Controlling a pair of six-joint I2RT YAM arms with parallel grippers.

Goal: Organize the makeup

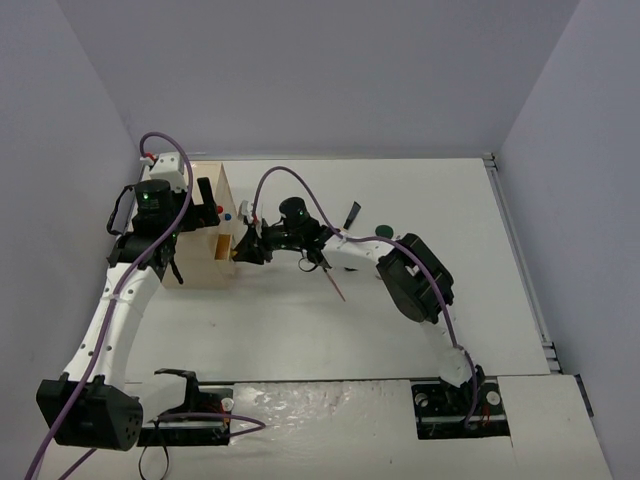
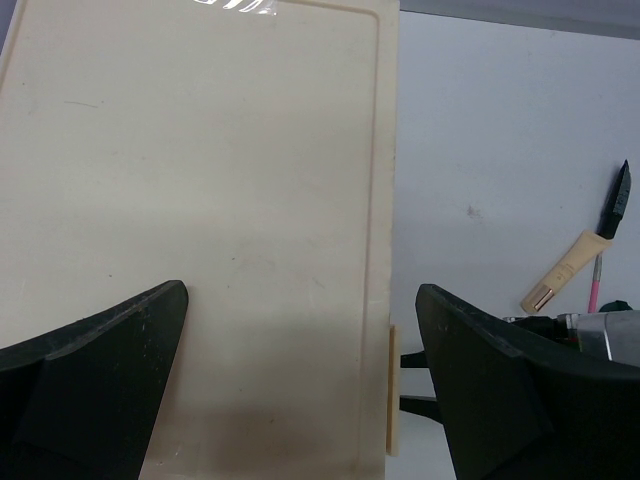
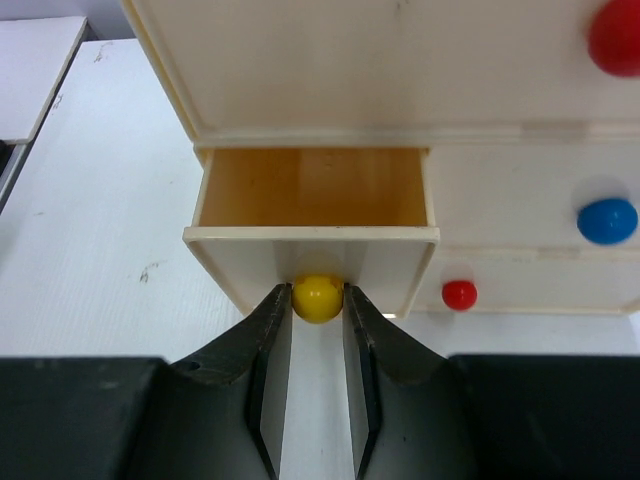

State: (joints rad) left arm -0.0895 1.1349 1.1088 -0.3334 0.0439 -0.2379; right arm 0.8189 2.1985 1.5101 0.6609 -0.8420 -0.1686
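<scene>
Right tool [image 3: 318,302] grips yellow knob [image 3: 318,296]; left tool [image 2: 300,300] spread; pink pencil [image 1: 336,286] apparently in front of the right.

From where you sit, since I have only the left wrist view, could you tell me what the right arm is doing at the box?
Observer: The right end effector is shut on the yellow knob of one drawer.
Operator: Thank you. Is that drawer open?
Observer: Yes, it is pulled out, and the part of its inside that shows is empty.
Operator: Is anything loose lying near that arm?
Observer: A thin pencil lies on the table just in front of its wrist.
</scene>
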